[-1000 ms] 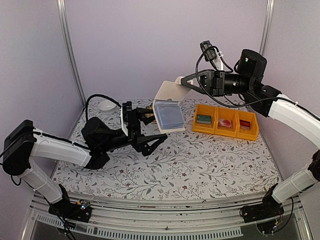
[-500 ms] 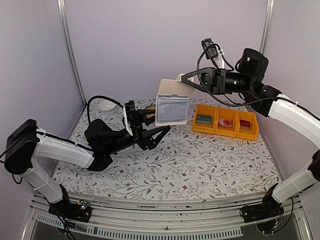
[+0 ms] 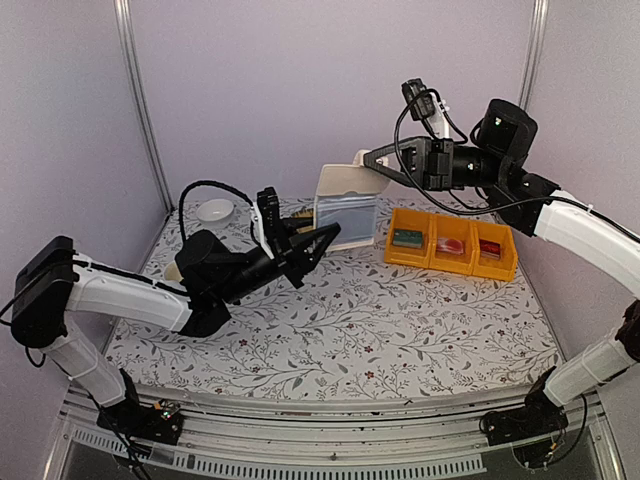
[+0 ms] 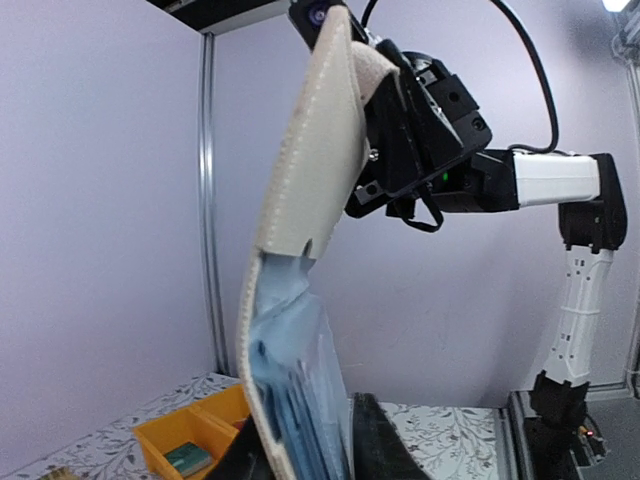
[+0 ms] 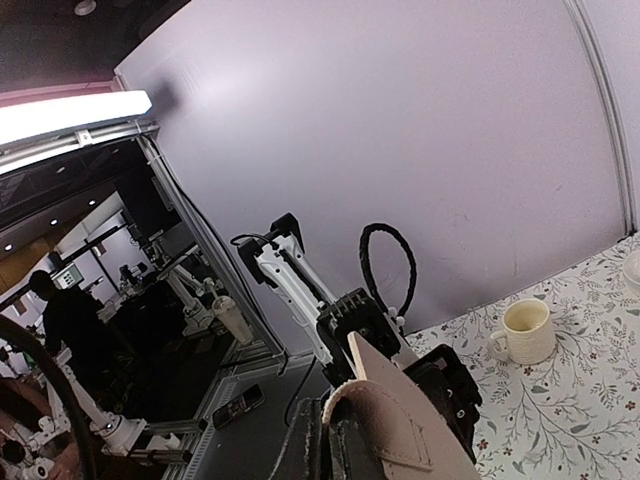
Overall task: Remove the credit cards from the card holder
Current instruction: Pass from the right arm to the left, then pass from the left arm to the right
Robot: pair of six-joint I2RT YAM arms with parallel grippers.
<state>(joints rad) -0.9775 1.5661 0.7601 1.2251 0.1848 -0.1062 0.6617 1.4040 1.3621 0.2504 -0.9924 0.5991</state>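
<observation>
Beige, cream-edged folding card holder (image 3: 346, 205) hangs unfolded in the air over the far side of the floral-patterned table (image 3: 400, 330). Its long axis is upright and its clear pockets are turned toward the near edge, with our right gripper (image 3: 362, 160) pinching its top corner. Our left gripper (image 3: 318, 248) sits at its lower left edge with fingers closed in on it, and a light blue credit card (image 4: 300, 390) shows in the lower pocket.

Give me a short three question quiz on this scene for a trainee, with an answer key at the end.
1. True or false: the card holder is lying down, folded shut.
2. Which tool grips it? A) left B) right C) neither
3. How many compartments does the orange bin have?
Key: 1 false, it hangs open in the air. 2 B, the right tool. 3 three.
</observation>
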